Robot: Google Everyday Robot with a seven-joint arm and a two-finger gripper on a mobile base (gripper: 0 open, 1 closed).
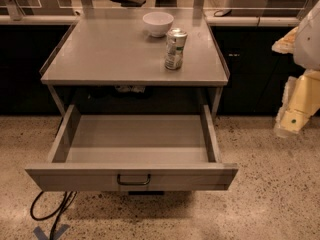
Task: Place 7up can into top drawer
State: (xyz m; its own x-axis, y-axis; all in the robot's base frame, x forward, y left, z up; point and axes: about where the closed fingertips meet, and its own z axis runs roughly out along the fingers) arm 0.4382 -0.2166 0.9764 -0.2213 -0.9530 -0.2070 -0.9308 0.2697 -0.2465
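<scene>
7up can [175, 49] upright on tabletop [110, 54] near white bowl [158, 23], top drawer [135, 176] pulled out below, gripper [291, 120] at right edge, open and empty.

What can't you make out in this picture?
Camera view:
End effector, at the right edge, raised above tabletop height: arm above cut off by the frame.
7up can: its far label side faces away.
Top drawer: floor nearest the front panel hidden behind that panel.
Items under the tabletop: lost in shadow.
Cable: upper part hidden beneath the drawer.
</scene>
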